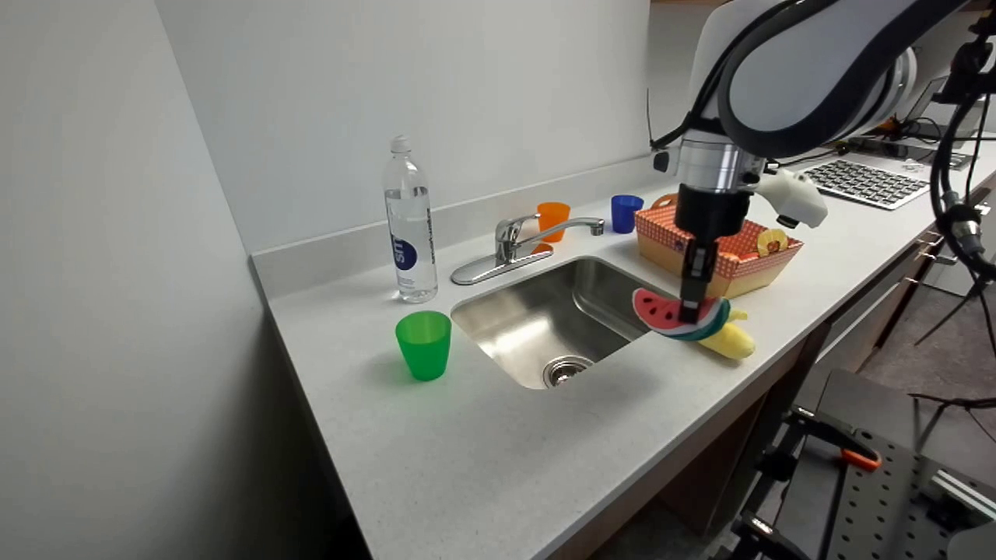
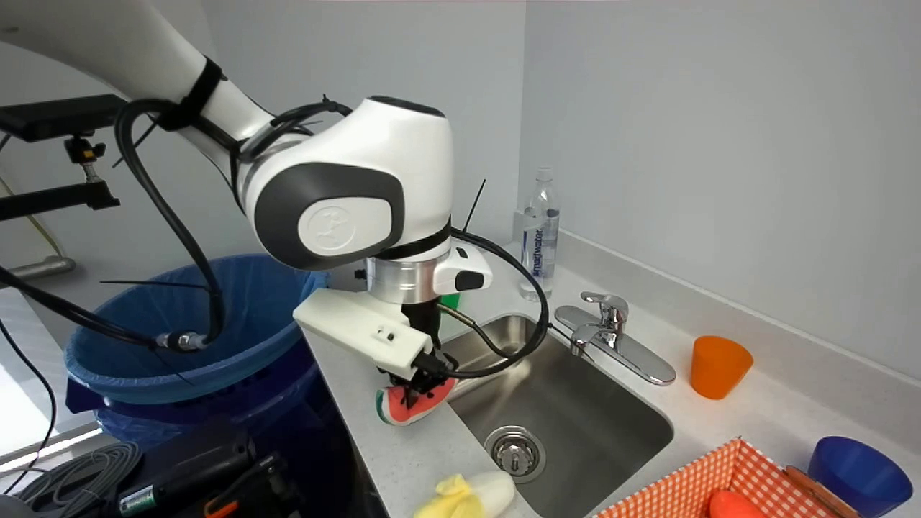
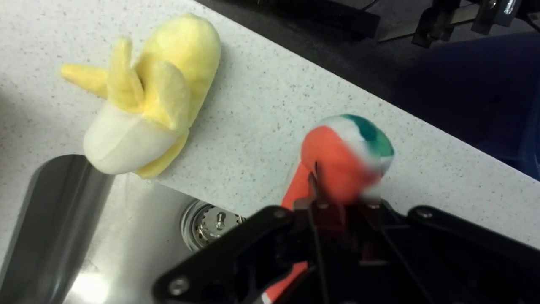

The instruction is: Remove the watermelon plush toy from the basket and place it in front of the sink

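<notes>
The watermelon plush toy (image 1: 660,309) has a red face with dark specks and a green rim. My gripper (image 1: 692,309) is shut on it, with fingers on both sides of its face. In an exterior view the toy (image 2: 435,397) is over the counter strip between the sink (image 2: 575,414) and the counter's front edge. It looks a little above the counter; the exact gap is unclear. In the wrist view the toy (image 3: 331,156) is partly hidden by the dark fingers (image 3: 333,207). The basket (image 1: 660,253) with a checkered lining stands beyond the sink's far end and also shows in an exterior view (image 2: 669,489).
A yellow banana plush (image 1: 730,341) lies on the counter near the toy, beside the sink edge. A green cup (image 1: 425,350), a bottle (image 1: 412,233), the faucet (image 1: 510,241), an orange cup (image 1: 553,220) and a blue cup (image 1: 625,213) stand around the sink.
</notes>
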`<state>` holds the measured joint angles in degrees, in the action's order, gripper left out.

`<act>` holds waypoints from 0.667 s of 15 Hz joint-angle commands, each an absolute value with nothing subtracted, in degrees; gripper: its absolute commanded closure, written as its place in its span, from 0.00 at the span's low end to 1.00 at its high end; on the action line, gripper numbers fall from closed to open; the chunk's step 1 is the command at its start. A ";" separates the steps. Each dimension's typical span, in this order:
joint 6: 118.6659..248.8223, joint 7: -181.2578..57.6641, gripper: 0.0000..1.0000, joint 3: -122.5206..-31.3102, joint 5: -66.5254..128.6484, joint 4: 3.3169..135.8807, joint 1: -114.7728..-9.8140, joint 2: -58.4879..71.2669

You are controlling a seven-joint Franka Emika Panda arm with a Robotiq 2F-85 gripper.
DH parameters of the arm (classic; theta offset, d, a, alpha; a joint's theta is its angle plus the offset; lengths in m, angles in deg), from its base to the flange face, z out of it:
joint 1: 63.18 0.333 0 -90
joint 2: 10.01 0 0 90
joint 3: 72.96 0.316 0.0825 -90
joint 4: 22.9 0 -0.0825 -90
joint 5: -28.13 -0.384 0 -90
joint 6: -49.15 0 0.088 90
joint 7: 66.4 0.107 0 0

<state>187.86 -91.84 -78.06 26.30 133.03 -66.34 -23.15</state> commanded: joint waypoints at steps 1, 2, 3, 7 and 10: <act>189.99 -90.30 0.65 -78.57 28.21 135.28 -66.20 -24.59; 190.05 -90.19 0.58 -78.59 28.40 135.46 -66.26 -24.54; 190.15 -90.13 0.52 -78.65 28.59 135.62 -66.34 -24.52; 189.93 -90.04 0.20 -79.00 29.35 134.23 -66.71 -23.15; 190.38 -89.92 0.01 -79.43 29.94 135.51 -67.05 -24.53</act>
<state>188.44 -91.32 -78.78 27.95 134.11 -66.64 -22.98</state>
